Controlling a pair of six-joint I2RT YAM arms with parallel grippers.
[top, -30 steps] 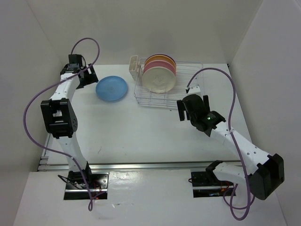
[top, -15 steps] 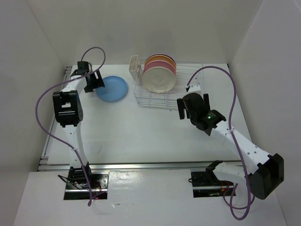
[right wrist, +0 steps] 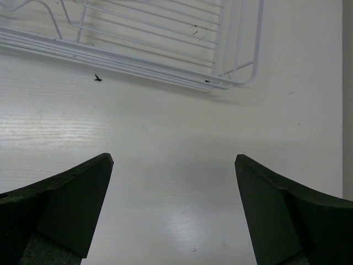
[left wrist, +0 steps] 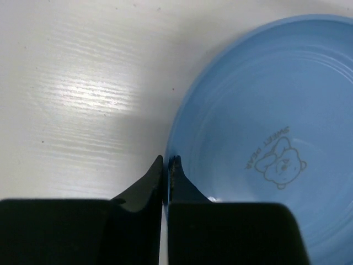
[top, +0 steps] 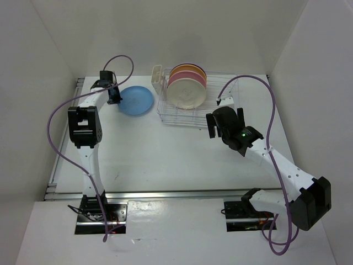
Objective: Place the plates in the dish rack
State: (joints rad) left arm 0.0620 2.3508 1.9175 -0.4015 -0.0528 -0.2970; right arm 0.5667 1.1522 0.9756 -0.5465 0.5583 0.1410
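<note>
A light blue plate [top: 139, 101] [left wrist: 265, 105] with a bear emblem lies flat on the table, left of the dish rack [top: 223, 91]. My left gripper [top: 116, 97] [left wrist: 167, 160] is shut on this plate's left rim, one finger above and one below the edge. Standing upright in the rack are a cream plate [top: 187, 94] in front, then a pink plate [top: 177, 77] and a yellow-orange plate [top: 196, 70] behind it. My right gripper [top: 225, 119] [right wrist: 174, 160] hangs open over bare table just in front of the rack's near right corner [right wrist: 231, 83], holding nothing.
A small white cutlery basket [top: 158, 77] sits at the rack's left end, between the blue plate and the standing plates. White walls close in the table on the left, back and right. The rack's right half holds no plates.
My left gripper has swung right to the blue plate's rim and shut on it; the plate has shifted slightly right. The right arm has barely moved.
</note>
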